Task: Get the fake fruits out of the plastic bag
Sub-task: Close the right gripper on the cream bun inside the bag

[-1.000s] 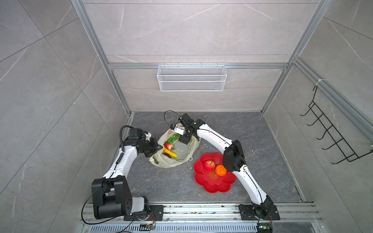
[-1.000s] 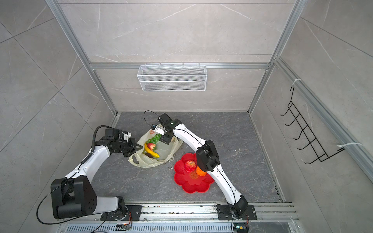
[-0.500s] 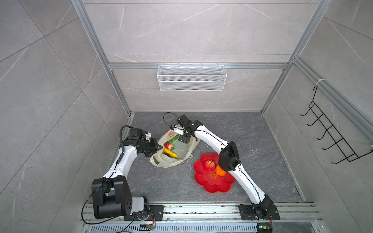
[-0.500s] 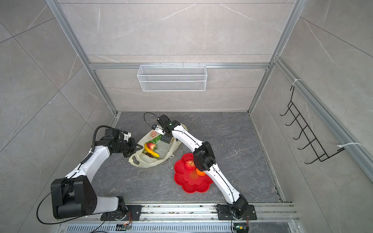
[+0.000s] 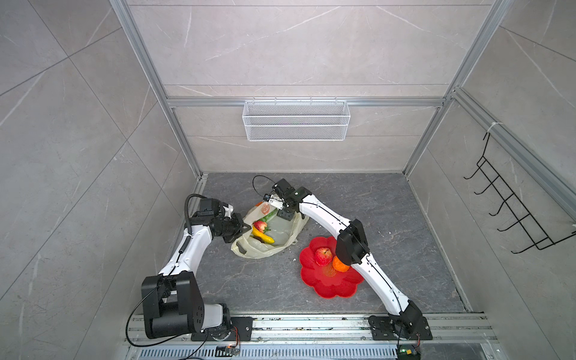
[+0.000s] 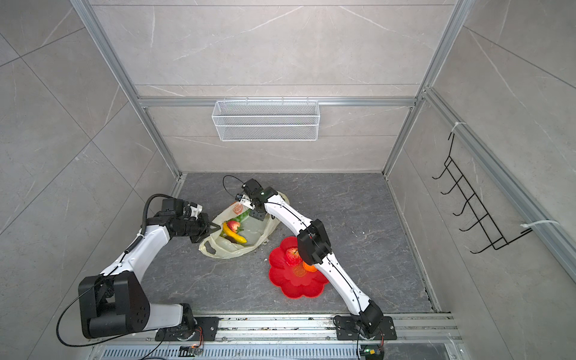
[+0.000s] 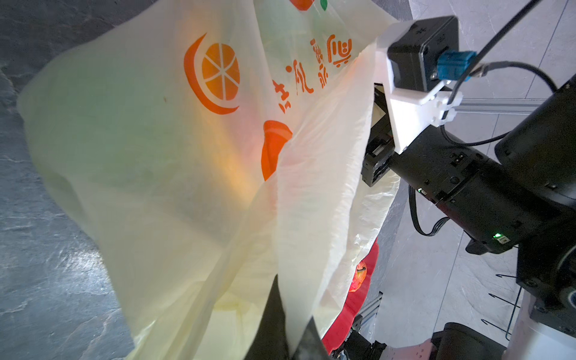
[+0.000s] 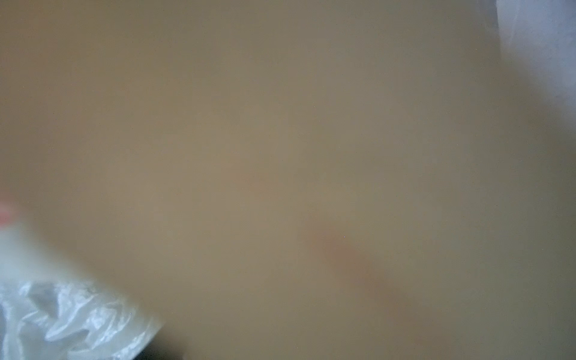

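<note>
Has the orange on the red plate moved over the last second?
No. The orange sits at the same place on the red plate, beside the red apple; the right arm's elbow now overlaps it.

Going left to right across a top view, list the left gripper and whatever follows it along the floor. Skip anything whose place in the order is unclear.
left gripper → plastic bag → apple → orange

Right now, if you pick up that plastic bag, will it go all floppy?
Probably floppy: the plastic bag lies crumpled and sagging. Likely light too: its thin skin lets colours glow through in the left wrist view.
</note>
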Robot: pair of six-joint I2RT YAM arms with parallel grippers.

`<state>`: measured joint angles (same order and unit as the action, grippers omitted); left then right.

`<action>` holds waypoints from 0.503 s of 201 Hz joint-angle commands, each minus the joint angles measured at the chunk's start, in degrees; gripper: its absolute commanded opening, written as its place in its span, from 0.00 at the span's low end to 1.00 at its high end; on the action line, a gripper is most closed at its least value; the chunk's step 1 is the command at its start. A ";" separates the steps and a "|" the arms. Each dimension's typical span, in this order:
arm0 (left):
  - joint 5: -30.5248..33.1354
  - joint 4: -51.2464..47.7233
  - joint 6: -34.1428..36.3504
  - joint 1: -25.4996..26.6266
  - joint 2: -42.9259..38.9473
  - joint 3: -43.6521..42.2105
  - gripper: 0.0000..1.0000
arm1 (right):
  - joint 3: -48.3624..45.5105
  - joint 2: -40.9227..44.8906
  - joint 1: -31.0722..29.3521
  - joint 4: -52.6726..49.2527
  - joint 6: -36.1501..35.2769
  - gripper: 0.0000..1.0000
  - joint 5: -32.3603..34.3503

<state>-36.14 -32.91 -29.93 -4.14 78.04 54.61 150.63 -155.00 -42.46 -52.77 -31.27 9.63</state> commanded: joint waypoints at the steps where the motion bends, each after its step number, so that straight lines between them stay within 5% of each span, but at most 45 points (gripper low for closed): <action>1: -1.44 0.50 1.28 -0.27 -0.87 -0.39 0.00 | -1.33 3.61 -0.52 -0.87 2.20 0.58 -1.70; 101: -1.39 0.45 1.41 -0.32 -1.22 -0.58 0.00 | -44.93 33.24 -4.75 25.23 9.33 0.58 -10.65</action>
<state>-36.14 -32.95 -29.93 -4.16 78.04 54.39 112.51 -128.70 -45.60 -36.69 -25.34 2.00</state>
